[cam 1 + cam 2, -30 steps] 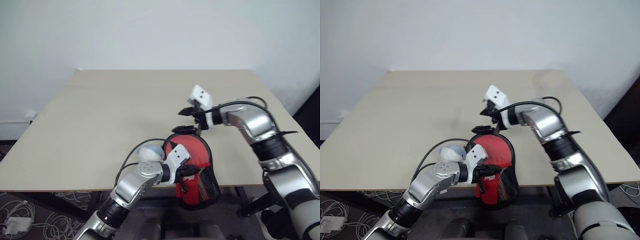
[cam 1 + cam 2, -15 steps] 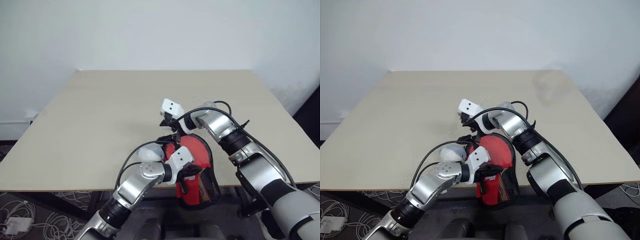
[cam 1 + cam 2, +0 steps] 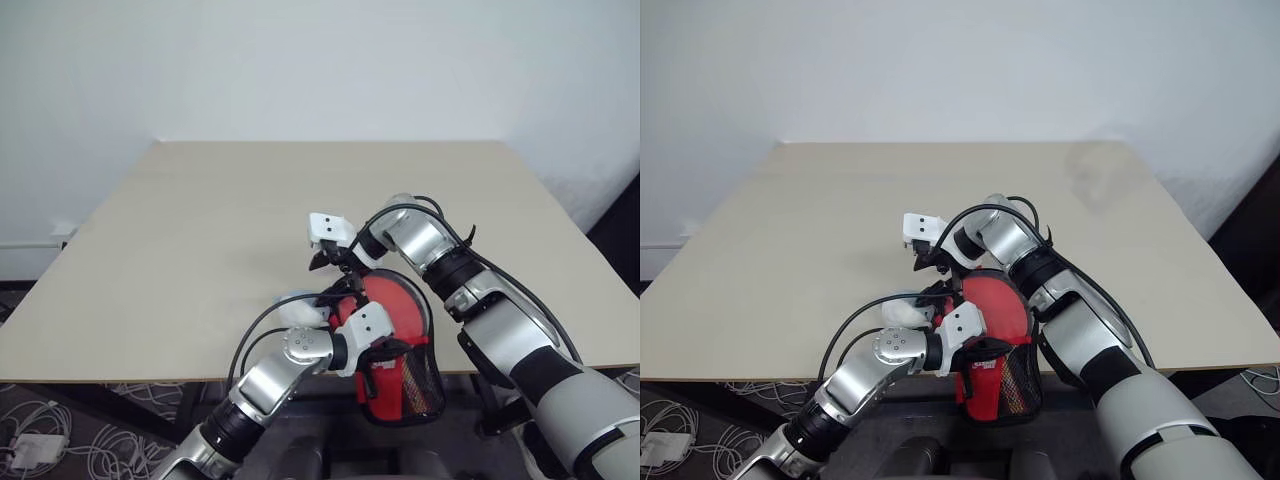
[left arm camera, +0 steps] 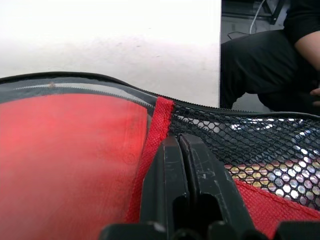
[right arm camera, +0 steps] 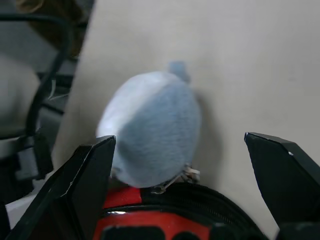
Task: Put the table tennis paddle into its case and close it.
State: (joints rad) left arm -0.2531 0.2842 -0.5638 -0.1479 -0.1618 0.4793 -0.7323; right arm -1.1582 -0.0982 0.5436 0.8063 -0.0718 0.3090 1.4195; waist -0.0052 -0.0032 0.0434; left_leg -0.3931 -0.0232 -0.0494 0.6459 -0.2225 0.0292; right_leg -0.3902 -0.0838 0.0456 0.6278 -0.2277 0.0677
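Right pincer [image 3: 335, 268] has swung over the upright case [image 3: 395, 350].

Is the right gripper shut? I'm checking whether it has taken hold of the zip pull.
No: the right gripper stands wide open, its two black fingers far apart above the case.

The left gripper [image 3: 375, 350] covers the middle of the case [image 3: 400, 345]. The paddle's handle is hidden inside. A seated person [image 4: 270, 55] is cut off by the picture's edge.
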